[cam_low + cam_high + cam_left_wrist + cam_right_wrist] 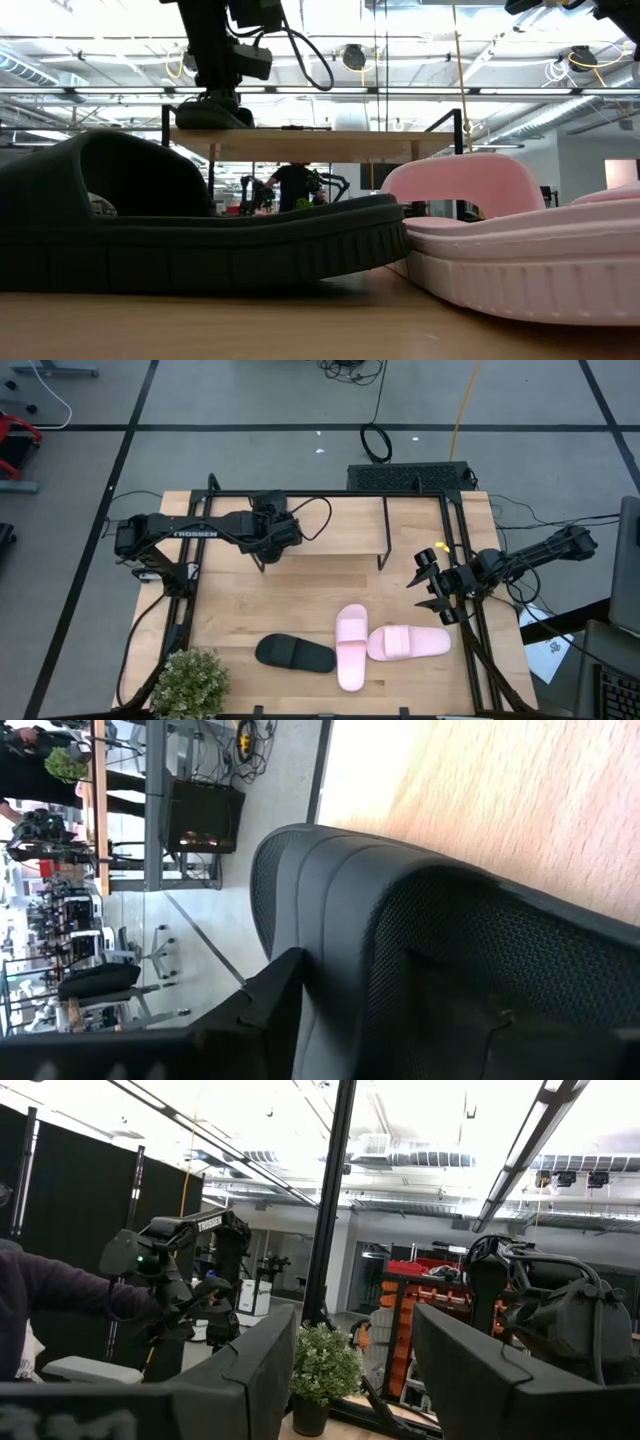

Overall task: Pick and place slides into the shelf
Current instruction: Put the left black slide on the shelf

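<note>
Black slide (440,950) pinched in left gripper (268,538), sole on the shelf (330,520) plank at its left end; low view shows it sitting on top (215,113), so release looks next. Second black slide (295,653) and pink pair (352,645) (410,642) lie at the front table edge; pink ones are nearer the right gripper (432,585), which hangs empty, fingers apart. High view partly hides the held slide; left wrist view shows it.

black slide (440,950) under left gripper cut off at wrist view edge, its fingers unseen from above, plant (190,682) cropped
</note>
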Available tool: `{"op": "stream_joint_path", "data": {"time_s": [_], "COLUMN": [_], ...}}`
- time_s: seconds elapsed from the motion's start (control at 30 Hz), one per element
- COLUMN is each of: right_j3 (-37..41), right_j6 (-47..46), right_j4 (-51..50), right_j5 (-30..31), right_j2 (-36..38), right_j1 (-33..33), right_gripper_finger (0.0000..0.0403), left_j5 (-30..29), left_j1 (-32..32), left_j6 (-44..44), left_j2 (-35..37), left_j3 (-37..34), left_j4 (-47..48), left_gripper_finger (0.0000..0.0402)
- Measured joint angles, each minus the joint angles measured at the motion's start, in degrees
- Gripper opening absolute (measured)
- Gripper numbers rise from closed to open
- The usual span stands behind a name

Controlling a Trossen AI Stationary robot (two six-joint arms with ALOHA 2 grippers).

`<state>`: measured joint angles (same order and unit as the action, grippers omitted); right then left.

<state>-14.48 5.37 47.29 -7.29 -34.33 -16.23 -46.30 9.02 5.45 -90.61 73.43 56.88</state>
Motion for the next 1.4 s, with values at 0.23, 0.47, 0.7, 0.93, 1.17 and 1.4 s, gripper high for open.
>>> {"op": "stream_joint_path", "data": {"time_s": [0.23,0.47,0.7,0.93,1.17,1.4], "right_j3": [0.00,0.00,0.00,0.00,0.00,0.00], "right_j6": [0.00,-0.01,0.00,0.00,0.00,0.26], "right_j4": [0.00,-0.02,-0.13,-0.24,-0.20,-0.17], "right_j5": [0.02,0.01,0.02,0.02,0.02,0.02], "right_j2": [0.02,0.00,0.02,0.02,0.02,0.01], "right_j1": [0.00,0.00,0.00,0.00,0.02,0.02], "right_gripper_finger": [0.0192,0.0192,0.0192,0.0192,0.0192,0.0192], "left_j5": [0.12,0.26,0.82,0.85,1.48,1.82], "left_j1": [-0.03,-0.21,-1.42,-2.12,-2.17,-2.19], "left_j6": [0.00,-0.07,-0.15,-0.04,-1.69,-1.70], "left_j2": [-0.02,0.24,0.24,0.24,0.31,0.33], "left_j3": [0.00,0.02,1.28,1.49,1.55,1.55], "left_j4": [0.00,0.02,0.90,1.69,2.82,1.05], "left_gripper_finger": [0.0186,0.0187,0.0187,0.0187,0.0186,0.0186]}}
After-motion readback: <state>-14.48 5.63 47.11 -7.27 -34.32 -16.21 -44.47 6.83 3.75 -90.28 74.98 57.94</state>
